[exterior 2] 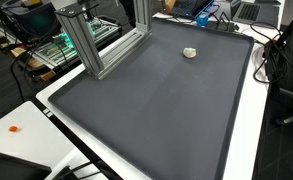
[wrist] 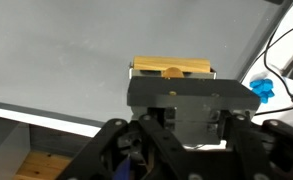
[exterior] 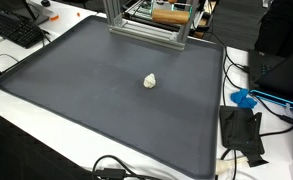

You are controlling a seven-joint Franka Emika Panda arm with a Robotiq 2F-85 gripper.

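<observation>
In the wrist view my gripper point(wrist: 192, 118) comes in from the bottom, its dark linkages spread to either side. Its jaws stand partly closed on a dark grey block point(wrist: 191, 92) that spans the gap between them. A tan wooden piece point(wrist: 172, 68) shows just beyond the block's top edge; whether it belongs to the block I cannot tell. A small crumpled whitish object point(exterior: 150, 81) point(exterior 2: 189, 52) lies alone on the big dark grey mat point(exterior: 96, 100) point(exterior 2: 156, 110). Neither exterior view shows the gripper or the arm.
An aluminium frame point(exterior: 146, 30) point(exterior 2: 91, 45) stands at one edge of the mat. A blue object point(exterior: 244, 98) point(wrist: 262, 90), a black box point(exterior: 241, 130) and cables lie on the white table beside the mat. A keyboard point(exterior: 16, 30) sits at a corner.
</observation>
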